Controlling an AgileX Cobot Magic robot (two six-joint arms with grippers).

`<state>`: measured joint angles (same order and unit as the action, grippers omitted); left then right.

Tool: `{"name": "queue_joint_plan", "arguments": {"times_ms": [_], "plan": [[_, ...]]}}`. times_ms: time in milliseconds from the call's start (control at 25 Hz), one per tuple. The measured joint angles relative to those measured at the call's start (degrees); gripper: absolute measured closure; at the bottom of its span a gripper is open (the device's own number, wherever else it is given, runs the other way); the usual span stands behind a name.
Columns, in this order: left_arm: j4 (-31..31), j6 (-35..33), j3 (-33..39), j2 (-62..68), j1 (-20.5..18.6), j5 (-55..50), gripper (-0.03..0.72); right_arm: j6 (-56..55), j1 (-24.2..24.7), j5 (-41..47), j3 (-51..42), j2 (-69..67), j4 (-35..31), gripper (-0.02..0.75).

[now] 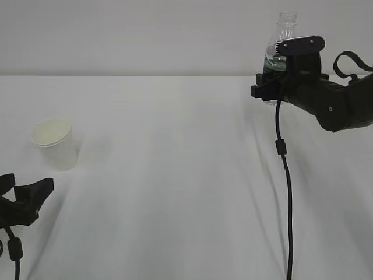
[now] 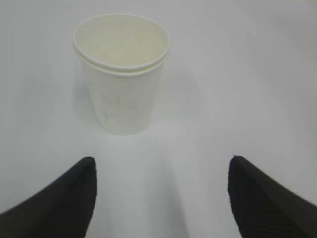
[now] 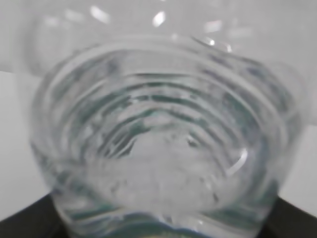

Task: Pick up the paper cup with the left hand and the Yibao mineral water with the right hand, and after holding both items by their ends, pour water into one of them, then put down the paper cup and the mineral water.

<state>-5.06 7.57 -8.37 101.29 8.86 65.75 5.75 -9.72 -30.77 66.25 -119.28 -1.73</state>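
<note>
The paper cup point(image 1: 54, 143) stands upright on the white table at the left, white with a cream inside. In the left wrist view it point(image 2: 123, 74) stands ahead of the fingers, slightly left of centre, and shows a double rim. My left gripper point(image 1: 26, 186) point(image 2: 161, 166) is open and empty, a short way in front of the cup. My right gripper point(image 1: 280, 70) point(image 3: 158, 230) is shut on the Yibao mineral water point(image 1: 278, 44) at the far right. The clear ribbed bottle point(image 3: 158, 139) is upright and fills the right wrist view. I cannot tell whether its base touches the table.
The white table point(image 1: 175, 175) stretches between the two arms. A black cable point(image 1: 285, 192) hangs from the right arm down to the front edge. A grey wall stands behind the table's far edge.
</note>
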Motion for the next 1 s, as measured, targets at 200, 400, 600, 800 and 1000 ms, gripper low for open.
{"name": "queue_joint_plan", "arguments": {"times_ms": [200,400,600,800,1000], "plan": [[0.10,-0.09,0.00,0.00,0.00,0.00,0.096,-0.42,0.00,-1.98,-2.28,3.27,0.08,0.272],[0.10,-0.09,-0.10,0.00,0.00,0.00,0.096,-1.27,0.00,-3.19,-6.63,5.94,0.29,0.272],[0.10,-0.09,-0.32,0.00,0.00,0.00,0.097,-1.89,0.00,-4.32,-8.85,7.67,0.69,0.272],[0.10,-0.09,-0.32,0.00,0.00,0.00,0.097,-2.24,0.00,-5.08,-11.21,9.21,1.23,0.272],[0.33,-0.09,-0.32,0.00,0.00,0.00,0.104,-2.56,0.00,-5.35,-12.81,11.01,1.73,0.273]]}}
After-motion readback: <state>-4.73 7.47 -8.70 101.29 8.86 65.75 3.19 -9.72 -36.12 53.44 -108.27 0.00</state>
